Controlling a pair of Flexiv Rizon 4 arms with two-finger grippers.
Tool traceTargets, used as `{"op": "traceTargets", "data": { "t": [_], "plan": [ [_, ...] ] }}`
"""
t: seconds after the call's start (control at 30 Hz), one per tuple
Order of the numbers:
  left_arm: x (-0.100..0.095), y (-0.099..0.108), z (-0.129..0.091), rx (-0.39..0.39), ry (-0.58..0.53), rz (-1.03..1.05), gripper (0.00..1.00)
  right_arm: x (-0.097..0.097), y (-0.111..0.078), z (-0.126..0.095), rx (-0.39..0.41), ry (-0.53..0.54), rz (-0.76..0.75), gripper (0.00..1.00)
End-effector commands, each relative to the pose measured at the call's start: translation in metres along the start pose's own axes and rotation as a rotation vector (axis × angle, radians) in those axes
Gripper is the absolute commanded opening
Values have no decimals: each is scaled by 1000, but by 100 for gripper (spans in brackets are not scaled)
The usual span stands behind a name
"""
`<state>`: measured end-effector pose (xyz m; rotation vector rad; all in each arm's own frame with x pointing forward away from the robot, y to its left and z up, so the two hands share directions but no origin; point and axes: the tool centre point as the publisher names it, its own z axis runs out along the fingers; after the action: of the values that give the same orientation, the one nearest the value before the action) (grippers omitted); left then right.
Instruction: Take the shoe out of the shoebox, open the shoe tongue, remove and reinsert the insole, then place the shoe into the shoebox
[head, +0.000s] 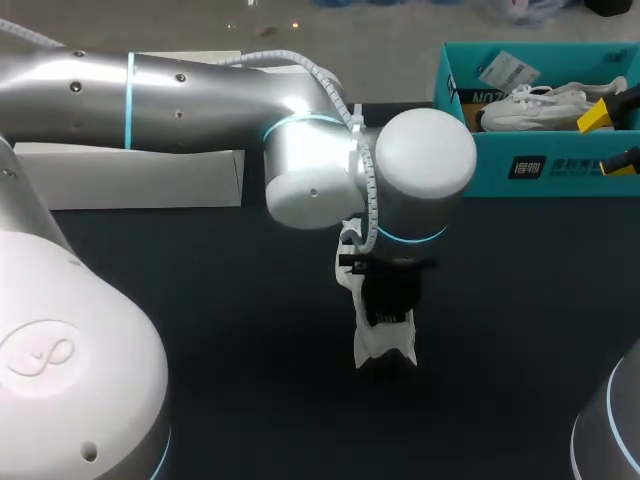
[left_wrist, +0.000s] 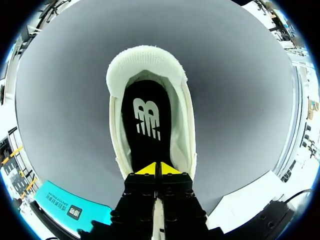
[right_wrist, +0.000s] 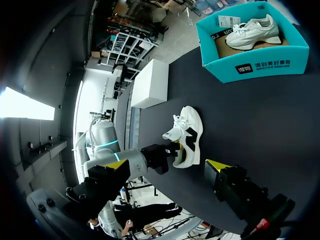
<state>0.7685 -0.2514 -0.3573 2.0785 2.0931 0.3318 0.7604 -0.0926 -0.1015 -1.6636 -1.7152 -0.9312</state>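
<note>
Left gripper (left_wrist: 155, 169) closed over the shoe (left_wrist: 145, 62), well apart from the shoebox (head: 480, 170)
Only its wrist view shows the tips meeting with nothing between them, over the black insole (left_wrist: 145, 125); the right gripper (head: 610, 138), spread and empty, hangs at the shoebox.

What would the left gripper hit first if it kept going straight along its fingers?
Most likely the black insole inside the white shoe. The left gripper points into the shoe's opening, with the insole directly ahead. Depth is unclear, so I can't tell how much gap remains.
</note>
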Motion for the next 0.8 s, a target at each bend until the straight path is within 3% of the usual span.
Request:
{"op": "traceTargets", "data": {
  "t": [0.03, 0.1, 0.13, 0.2, 0.5, 0.8],
  "plan": [
    [2, 2, 2, -2, 2, -10, 49, 0, 0, 1, 1, -3, 2, 100],
    [2, 2, 3, -1, 2, -16, 85, 0, 0, 1, 1, -3, 2, 100],
    [2, 2, 3, 5, -5, -22, 93, 0, 0, 1, 1, -3, 2, 100],
    [3, 1, 4, 6, -5, -23, 100, 0, 0, 1, 1, -3, 2, 100],
    [6, -7, -3, 18, -25, -42, 100, 0, 0, 1, 1, -3, 2, 100],
    [15, 1, -8, 16, -36, -76, 100, 0, 0, 1, 1, -3, 2, 100]
  ]
}}
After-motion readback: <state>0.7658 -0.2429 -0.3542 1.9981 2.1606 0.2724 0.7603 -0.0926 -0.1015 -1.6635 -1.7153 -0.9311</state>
